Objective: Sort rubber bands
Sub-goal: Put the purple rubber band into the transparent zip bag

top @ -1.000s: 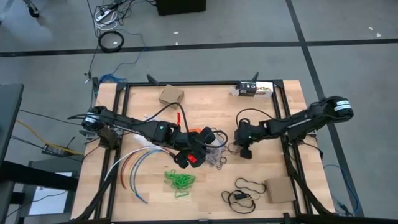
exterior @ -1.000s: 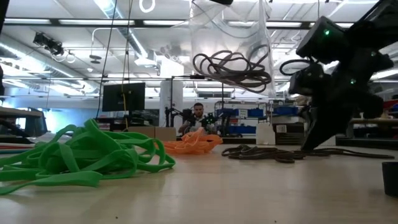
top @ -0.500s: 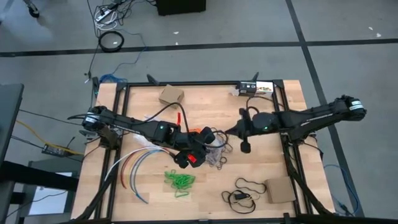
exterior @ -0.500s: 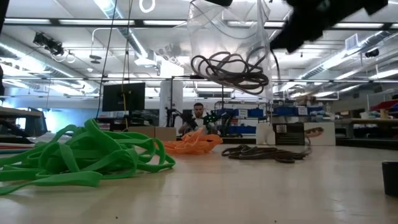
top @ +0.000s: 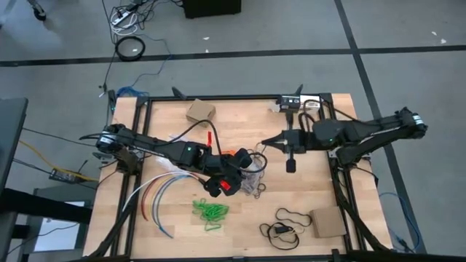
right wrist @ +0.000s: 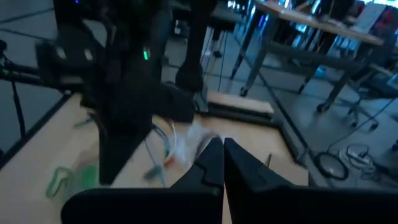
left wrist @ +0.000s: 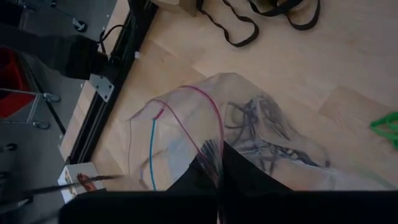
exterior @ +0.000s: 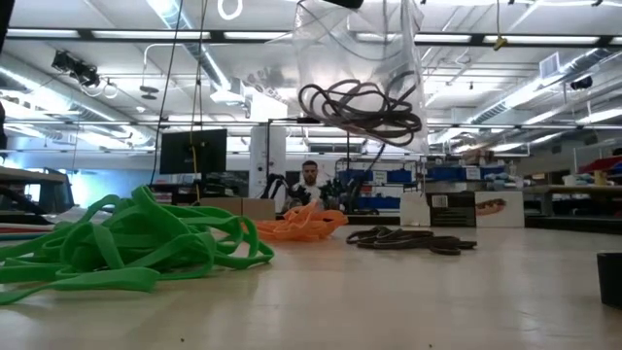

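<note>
Right gripper (top: 271, 139) risen off table, left gripper (top: 251, 164) pinching bag (left wrist: 236, 134), no legible labels

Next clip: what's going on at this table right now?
The left gripper is shut on a clear plastic bag, held above the wooden table, with dark brown-black rubber bands inside. The right gripper is shut on a dark rubber band and raised beside the bag. On the table lie a bright green heap, an orange heap and more dark bands.

right pincer (right wrist: 222, 163): fingertips pressed together | left arm (right wrist: 121, 81) ahead over table (right wrist: 37, 155) | green rubber bands (right wrist: 71, 177) on wood
</note>
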Controlling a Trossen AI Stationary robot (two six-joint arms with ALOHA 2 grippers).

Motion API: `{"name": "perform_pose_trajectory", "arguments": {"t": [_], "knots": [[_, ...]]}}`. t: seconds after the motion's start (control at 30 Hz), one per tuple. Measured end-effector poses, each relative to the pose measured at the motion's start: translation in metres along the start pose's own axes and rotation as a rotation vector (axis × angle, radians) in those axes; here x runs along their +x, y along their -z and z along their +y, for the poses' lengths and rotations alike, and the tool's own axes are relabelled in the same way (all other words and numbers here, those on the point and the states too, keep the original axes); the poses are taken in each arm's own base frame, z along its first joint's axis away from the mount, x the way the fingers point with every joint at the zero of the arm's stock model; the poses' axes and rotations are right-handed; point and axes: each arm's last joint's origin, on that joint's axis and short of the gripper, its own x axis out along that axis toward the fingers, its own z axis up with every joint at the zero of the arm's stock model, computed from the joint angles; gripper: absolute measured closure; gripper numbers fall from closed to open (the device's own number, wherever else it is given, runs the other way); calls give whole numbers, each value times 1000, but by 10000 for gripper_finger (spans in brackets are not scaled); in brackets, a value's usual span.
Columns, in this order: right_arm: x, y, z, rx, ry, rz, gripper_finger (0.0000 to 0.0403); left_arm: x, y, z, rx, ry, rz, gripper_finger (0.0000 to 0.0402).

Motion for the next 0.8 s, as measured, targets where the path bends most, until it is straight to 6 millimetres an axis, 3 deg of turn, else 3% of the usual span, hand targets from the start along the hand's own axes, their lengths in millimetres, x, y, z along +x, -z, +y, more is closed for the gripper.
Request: {"name": "perform_pose_trajectory", "arguments": {"t": [0.3, 0.8], "knots": [[-11, -28, -9, -6, 71, -77, 403, 0, 0, 1, -7, -7, -5, 401], [5, -28, 3, 86, -22, -94, 403, 1, 2, 17, 8, -146, -4, 401]]}}
